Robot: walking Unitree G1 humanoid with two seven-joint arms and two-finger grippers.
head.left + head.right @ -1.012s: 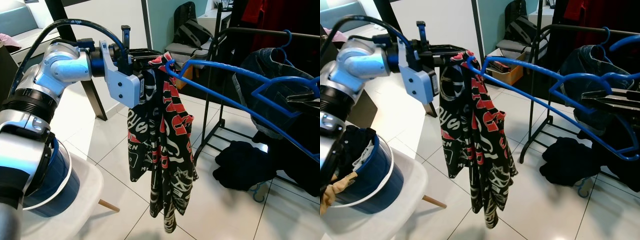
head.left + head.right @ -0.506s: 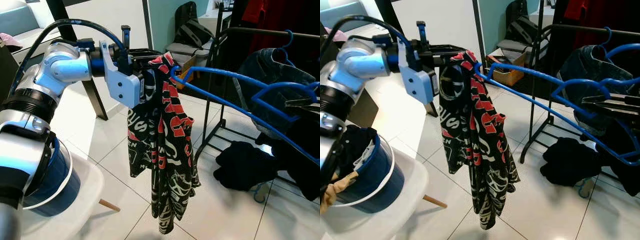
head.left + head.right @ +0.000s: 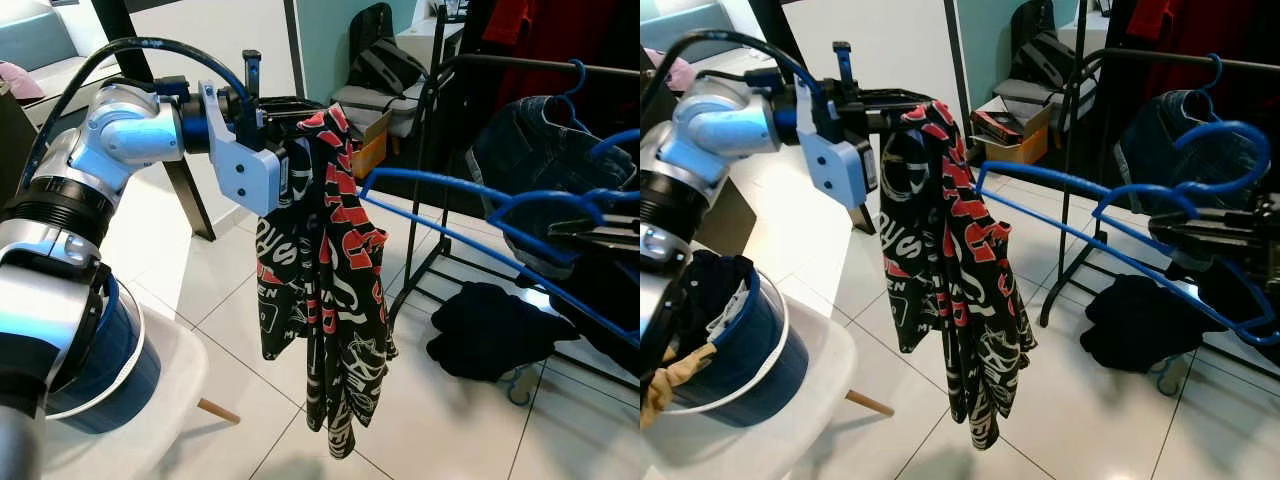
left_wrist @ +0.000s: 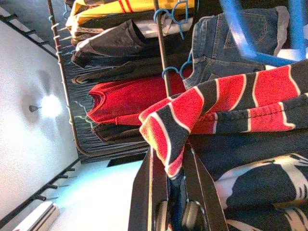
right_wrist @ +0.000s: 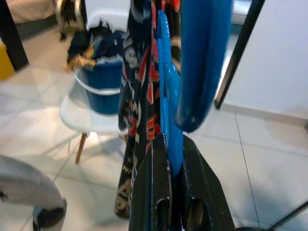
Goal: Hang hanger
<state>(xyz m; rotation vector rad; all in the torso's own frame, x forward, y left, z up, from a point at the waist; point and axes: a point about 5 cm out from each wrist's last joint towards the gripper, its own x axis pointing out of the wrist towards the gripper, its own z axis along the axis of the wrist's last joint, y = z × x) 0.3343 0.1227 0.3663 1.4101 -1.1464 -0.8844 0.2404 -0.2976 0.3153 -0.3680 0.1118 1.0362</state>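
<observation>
Clothes rack [image 3: 520, 62]: black metal rail at the right, carrying denim, red and dark garments on blue hangers; a dark garment heap [image 3: 490, 330] lies on the tiled floor by its foot.

Patterned shirt [image 3: 325, 300]: black, red and white print, hanging free in mid-air from the left end effector [image 4: 169, 159], whose 2 black fingers are clenched on the red striped collar.

Blue hanger [image 3: 1110, 215]: large plastic hanger, held out level by the right end effector [image 5: 168, 159], fingers clamped on its blue bar. Its far tip touches the shirt's side; its hook curls upward near the rack.

White chair [image 3: 790, 400]: at lower left, bearing a blue bucket [image 3: 735, 345] stuffed with cloth.
</observation>
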